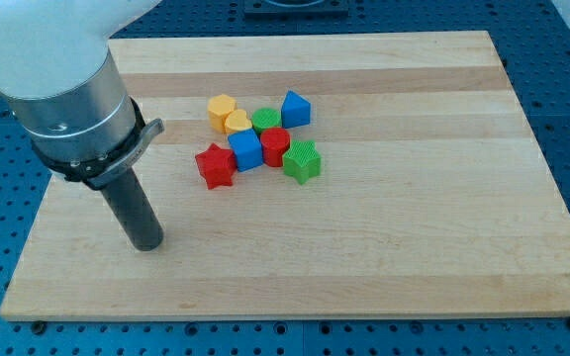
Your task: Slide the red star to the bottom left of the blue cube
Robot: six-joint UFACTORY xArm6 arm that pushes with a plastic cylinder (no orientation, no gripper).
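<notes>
Judging progress: red star-shaped plastic block (215, 165) near the wooden board's (414, 257) centre already touches the blue plastic cube's (246, 149) lower-left side, so little seems left. Our tip (147, 243), a bare rod holding nothing, rests toward the left edge, well apart. Neighbouring blocks crowd together; contacts unclear.

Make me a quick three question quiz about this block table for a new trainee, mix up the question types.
1. True or false: my tip touches the red star.
2. Which block touches the red star on the view's right? A) yellow heart B) blue cube C) green star
3. Fill in: my tip is toward the view's ______ of the block cluster.

Key:
1. False; bare board separates them.
2. B, the blue cube.
3. Bottom left.
</notes>
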